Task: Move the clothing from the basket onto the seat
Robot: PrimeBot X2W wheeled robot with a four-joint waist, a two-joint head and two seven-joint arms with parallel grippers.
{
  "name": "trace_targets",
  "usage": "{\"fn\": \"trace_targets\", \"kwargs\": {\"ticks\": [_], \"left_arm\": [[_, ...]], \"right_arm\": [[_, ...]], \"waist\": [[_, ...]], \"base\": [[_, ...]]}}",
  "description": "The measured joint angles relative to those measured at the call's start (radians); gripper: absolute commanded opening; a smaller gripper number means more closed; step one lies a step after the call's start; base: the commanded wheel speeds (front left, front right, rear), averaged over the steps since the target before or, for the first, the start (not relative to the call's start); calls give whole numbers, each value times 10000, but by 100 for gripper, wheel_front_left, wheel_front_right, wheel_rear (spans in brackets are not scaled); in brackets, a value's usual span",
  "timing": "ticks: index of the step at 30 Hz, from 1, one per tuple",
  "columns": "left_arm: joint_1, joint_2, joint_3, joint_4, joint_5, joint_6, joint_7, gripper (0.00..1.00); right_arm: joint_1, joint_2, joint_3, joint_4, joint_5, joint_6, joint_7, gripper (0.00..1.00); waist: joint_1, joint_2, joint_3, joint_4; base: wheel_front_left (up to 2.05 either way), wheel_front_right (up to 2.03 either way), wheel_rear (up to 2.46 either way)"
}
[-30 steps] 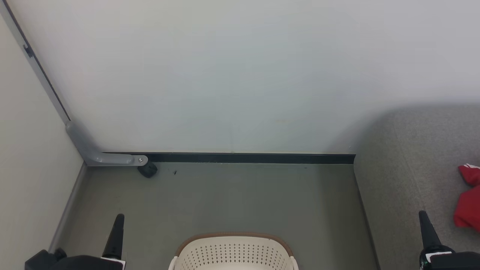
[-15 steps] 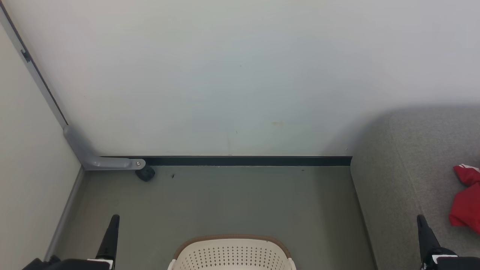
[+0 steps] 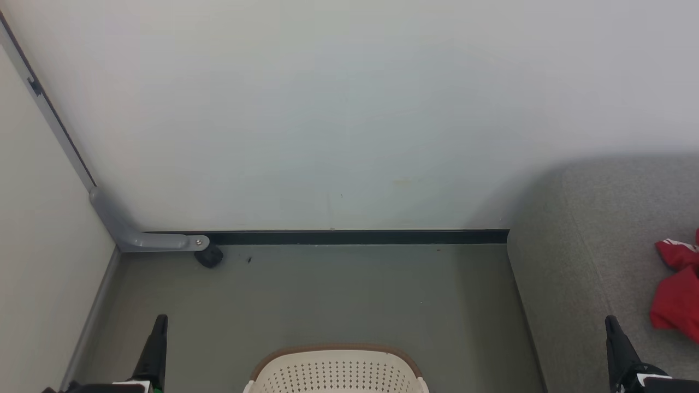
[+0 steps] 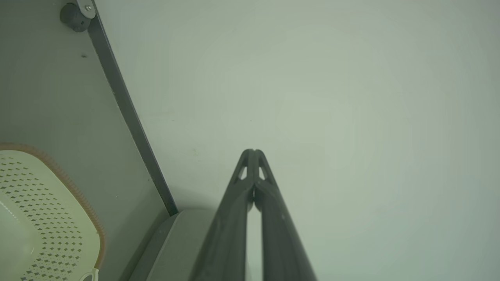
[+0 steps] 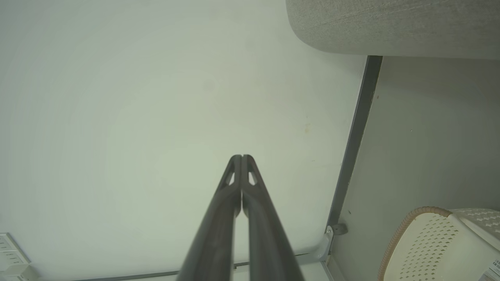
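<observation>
And the shirt (image 3: 676, 289) lies on the seat (image 3: 590, 262), clear of the basket (image 3: 336, 372): job looks done, so left gripper (image 4: 253, 150) and right gripper (image 5: 241, 157) rest pinched shut, empty.

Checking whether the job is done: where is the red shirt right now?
In the head view, the red shirt lies on the grey seat at the far right, near the right gripper.

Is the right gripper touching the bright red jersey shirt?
Apart. Head view shows bare grey fabric seat between the right gripper and the bright red jersey shirt.
</observation>
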Motion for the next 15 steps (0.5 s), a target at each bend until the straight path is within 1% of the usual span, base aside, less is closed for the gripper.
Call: {"fn": "trace_targets", "kwargs": {"ticks": [15], "left_arm": [[9, -10, 4, 12, -132, 0, 0, 0]], "right_arm": [[0, 4, -6, 0, 6, 0, 0, 0]], "waist": [[0, 1, 0, 0]], "base": [[0, 0, 0]]}}
